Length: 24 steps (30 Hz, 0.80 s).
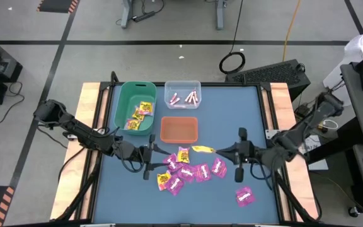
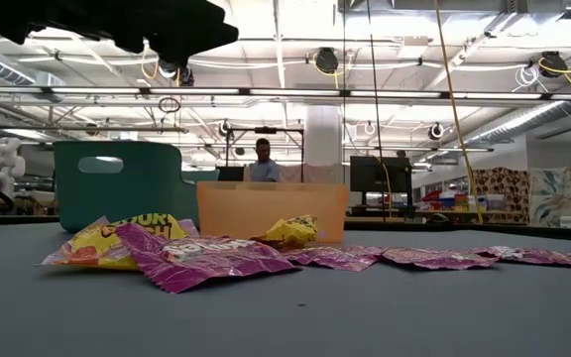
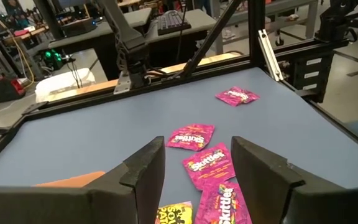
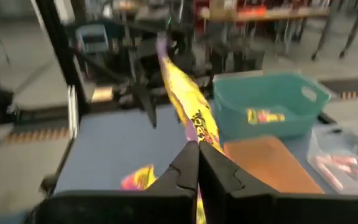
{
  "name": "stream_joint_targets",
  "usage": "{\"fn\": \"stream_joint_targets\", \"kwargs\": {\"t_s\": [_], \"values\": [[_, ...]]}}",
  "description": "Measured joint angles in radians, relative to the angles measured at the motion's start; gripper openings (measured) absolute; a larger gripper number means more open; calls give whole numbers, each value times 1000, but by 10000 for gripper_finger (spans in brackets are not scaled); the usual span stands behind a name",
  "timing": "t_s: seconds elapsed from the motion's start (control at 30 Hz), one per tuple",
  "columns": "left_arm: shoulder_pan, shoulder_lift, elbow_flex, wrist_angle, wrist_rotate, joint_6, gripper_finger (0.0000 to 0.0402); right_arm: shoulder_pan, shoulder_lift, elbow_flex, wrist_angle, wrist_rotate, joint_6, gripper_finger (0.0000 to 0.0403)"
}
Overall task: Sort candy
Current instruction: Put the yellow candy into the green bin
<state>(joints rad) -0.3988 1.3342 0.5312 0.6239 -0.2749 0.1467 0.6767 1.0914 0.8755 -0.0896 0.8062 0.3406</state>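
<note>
A: Where does the candy sit?

B: A loose heap of magenta-pink square packets (image 1: pixel 194 170), mixed with a few yellow ones, lies at the middle of the blue-grey table top (image 1: pixel 232 107). One stray magenta packet (image 1: pixel 244 197) lies apart at about four o'clock from the heap. A yellow square packet (image 1: pixel 203 149) is pinched between the clenched fingers of the right gripper (image 1: pixel 218 151), at one o'clock from the heap.

A: And the containers?

B: The teal plastic bin (image 1: pixel 123 101) at eleven o'clock holds yellow packets; the clear plastic tray (image 1: pixel 183 86) at twelve holds thin pale pink sticks (image 1: pixel 185 98). The shallow orange tray (image 1: pixel 179 129) sits between them and the heap.

A: The other arm?

B: The left gripper (image 1: pixel 152 161) hovers at nine o'clock of the heap, fingers spread, grasping nothing.
</note>
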Motion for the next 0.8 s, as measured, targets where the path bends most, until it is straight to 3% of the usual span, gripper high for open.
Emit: {"fn": "stream_joint_targets", "kwargs": {"t_s": [0.2, 0.33, 0.6, 0.8], "values": [[0, 0, 0, 13, -2, 26, 189, -106, -24, -260, 545, -130, -167, 0], [0, 0, 0, 18, -2, 26, 190, -185, -24, -352, 750, -170, -178, 0], [0, 0, 0, 17, -2, 26, 189, -293, -24, -384, 819, -362, -146, 0], [0, 0, 0, 17, -14, 26, 189, -296, -24, -384, 813, -395, -143, 0]]}}
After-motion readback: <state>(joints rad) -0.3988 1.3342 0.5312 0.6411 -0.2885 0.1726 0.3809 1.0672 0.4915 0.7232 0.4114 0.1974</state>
